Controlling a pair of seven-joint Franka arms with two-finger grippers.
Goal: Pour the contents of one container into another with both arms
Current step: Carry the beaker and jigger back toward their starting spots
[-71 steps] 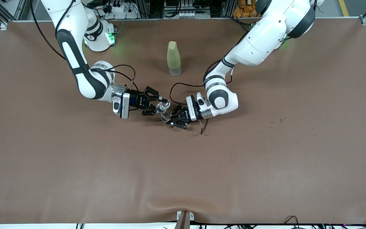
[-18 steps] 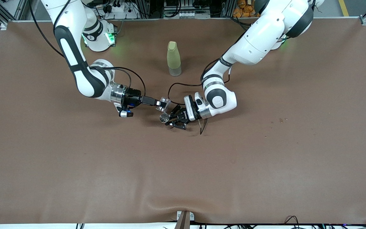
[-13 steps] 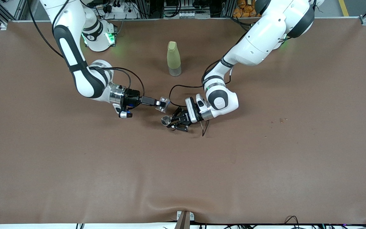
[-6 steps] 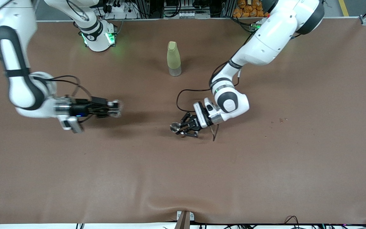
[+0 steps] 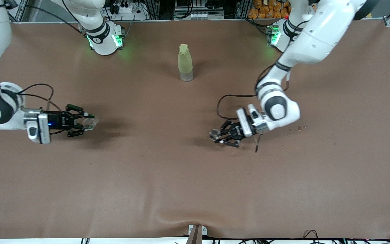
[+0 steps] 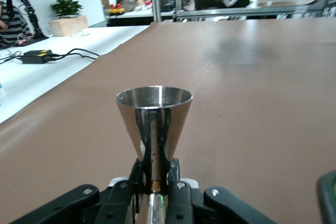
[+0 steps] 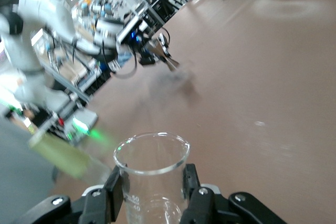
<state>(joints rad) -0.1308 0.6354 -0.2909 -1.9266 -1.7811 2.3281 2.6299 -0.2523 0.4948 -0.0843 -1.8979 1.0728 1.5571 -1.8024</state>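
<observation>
1. The right gripper (image 5: 86, 122), toward the right arm's end of the table (image 5: 195, 189), is clamped on the glass cup (image 5: 90, 122). Its wrist view shows the cup (image 7: 151, 177) tilted, between the two fingers (image 7: 116, 191).
2. The left gripper (image 5: 219, 135), toward the left arm's end, is clamped on the waist of the metal jigger (image 5: 214, 135). Its wrist view shows the jigger (image 6: 154, 124) upright, open mouth up.
3. The deciding relation is that cup and jigger are well apart, with bare table between them. The jigger lies from the cup toward the left arm's end.
4. The jigger's long axis stands vertical (the cup's is tilted).
5. The pale bottle (image 5: 185, 63) stands farther from the front camera than both, roughly midway, and no gripper touches it.
6. As I judge it, any pour needs the cup's lip over the jigger's mouth, so the gap must close.
</observation>
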